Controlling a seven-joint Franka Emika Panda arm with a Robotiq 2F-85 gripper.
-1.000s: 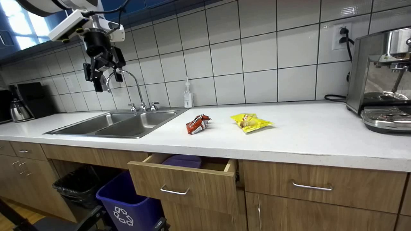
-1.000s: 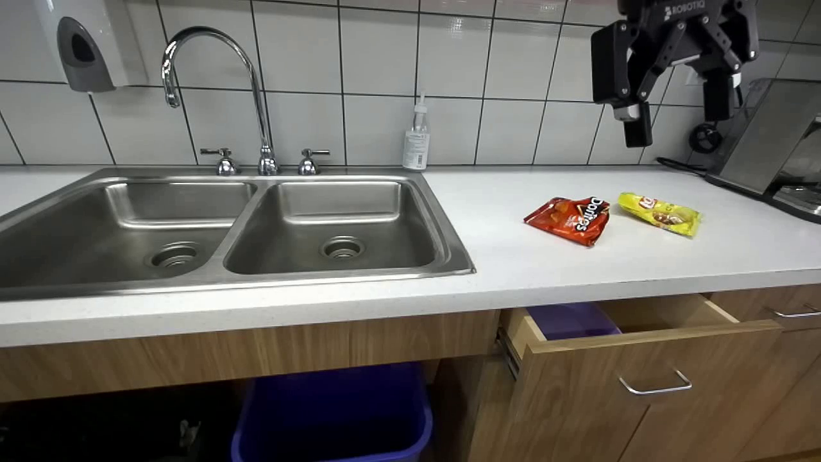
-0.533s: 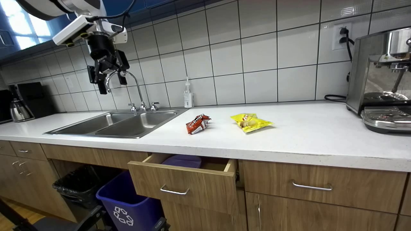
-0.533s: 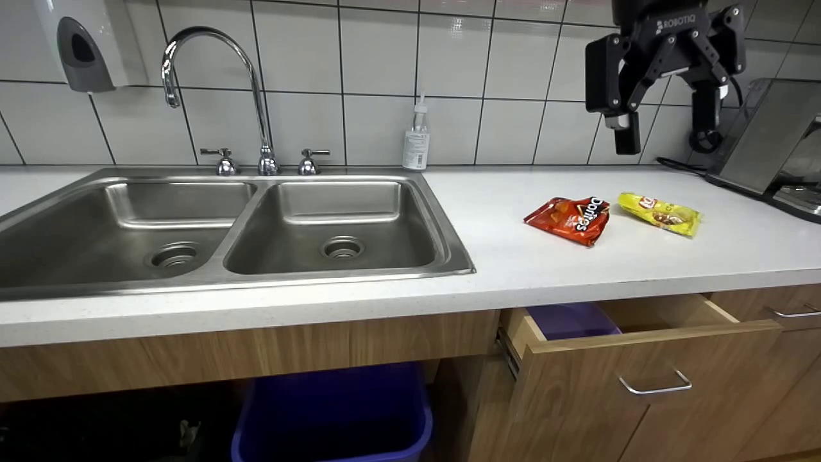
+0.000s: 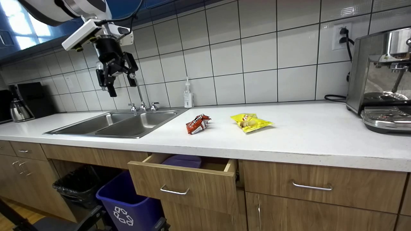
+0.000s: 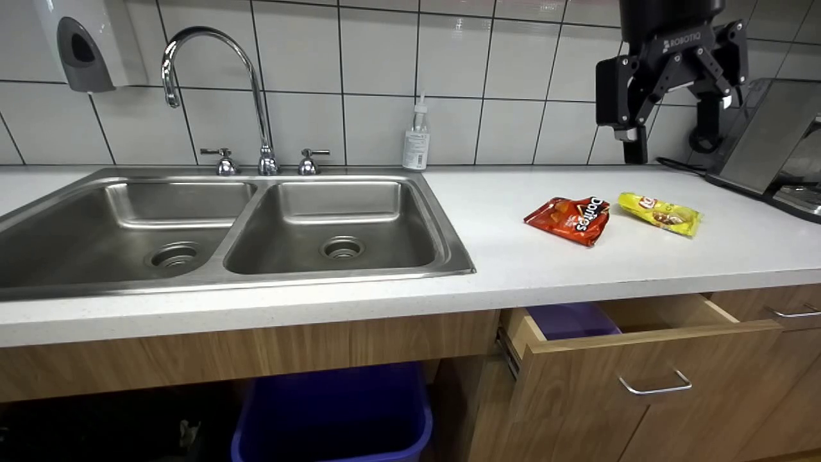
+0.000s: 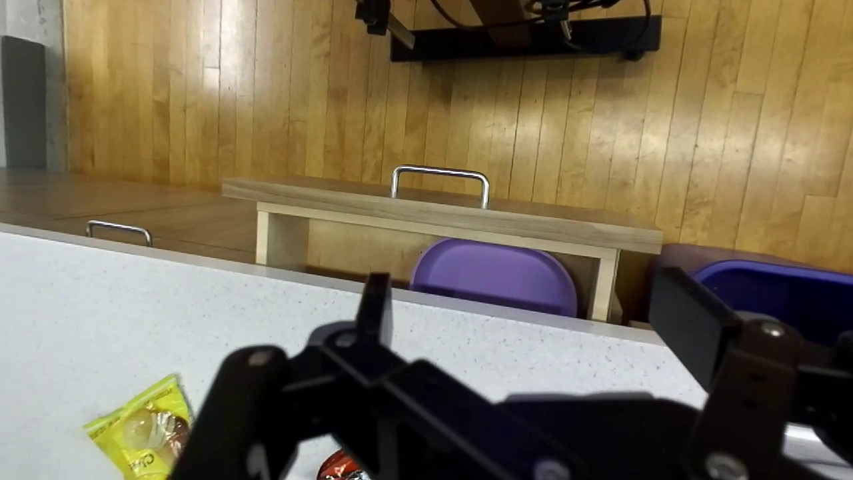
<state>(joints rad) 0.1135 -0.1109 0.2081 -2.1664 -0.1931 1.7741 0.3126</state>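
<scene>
The robot's black fingers are spread wide apart and have hold of nothing. They point down and hang high over the white tabletop, well above the two chip bags.

The red Doritos bag lies on the tabletop, to the right of the sink in both exterior views. The yellow Lay's bag lies near it, a bit farther from the sink. There is a gap between the bags. In the wrist view, just a small bit of the Doritos bag peeks out past the black fingers, and they hide one side of the Lay's bag too.

Under the front edge of the tabletop, a wooden drawer is open. It has a shiny metal handle on the front and a purple container inside. Next to the drawer, down low, is a blue recycling bin with white arrows on it.

The sink is metal, with two bowls and a tall, bendy faucet behind them. A clear pump bottle stands by the tile wall. A silver espresso machine sits at the far right in both exterior views.
</scene>
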